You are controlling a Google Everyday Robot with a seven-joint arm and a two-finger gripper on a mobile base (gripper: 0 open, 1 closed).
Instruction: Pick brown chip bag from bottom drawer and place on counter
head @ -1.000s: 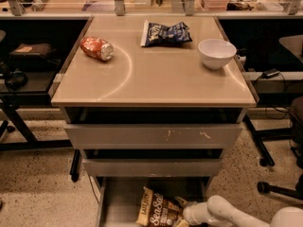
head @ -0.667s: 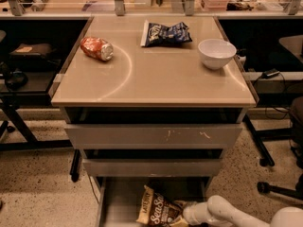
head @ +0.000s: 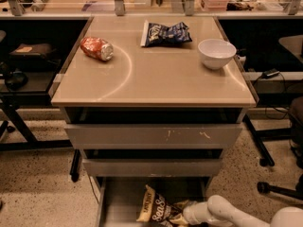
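The brown chip bag with white "Sea Salt" lettering lies tilted in the open bottom drawer, at the lower edge of the camera view. My gripper reaches in from the lower right on its white arm. It is at the bag's right end, against the crinkled foil. The bag's lower part is cut off by the frame. The beige counter with its curved arc mark is above the drawers.
On the counter are a dark blue chip bag, a red crushed can and a white bowl. Two wider grey drawers stand slightly open above the bottom one. Chair legs are on the right and desk frames on the left.
Almost nothing has changed. The gripper stays at the right end of the brown bag, and the bag has shifted very slightly to the right.
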